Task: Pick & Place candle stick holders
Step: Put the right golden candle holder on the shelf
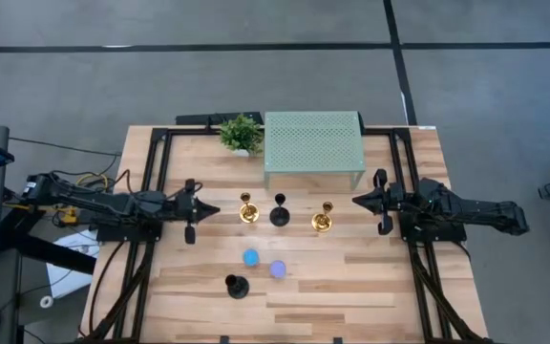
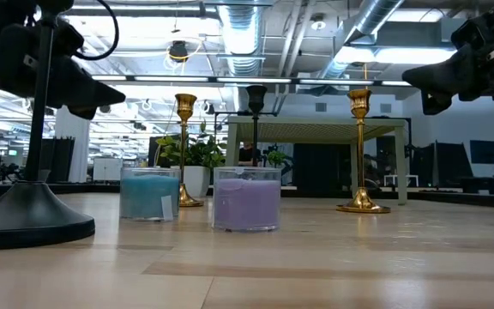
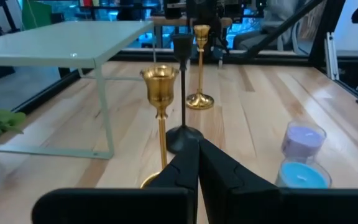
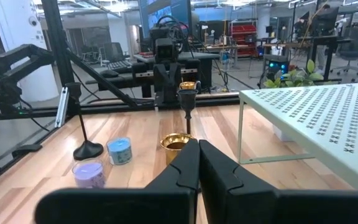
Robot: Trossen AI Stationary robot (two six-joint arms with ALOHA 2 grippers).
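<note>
Two gold stemmed holders [image 1: 248, 210] [image 1: 322, 221] and a black one [image 1: 279, 212] stand upright on their round bases in a row mid-table. A second black holder [image 1: 237, 285] stands near the front. The low blue [image 1: 251, 257] and purple [image 1: 278, 269] ones sit between them. My left gripper [image 1: 218, 208] is shut and empty, just left of the left gold holder [image 3: 159, 84]. My right gripper [image 1: 356, 201] is shut and empty, right of the right gold holder [image 4: 178, 142].
A pale green perforated shelf [image 1: 313, 143] stands on legs at the table's far side. A small leafy plant [image 1: 242, 134] sits to its left. Black frame rails [image 1: 156, 191] run along both table sides. Bare wood lies at the front right.
</note>
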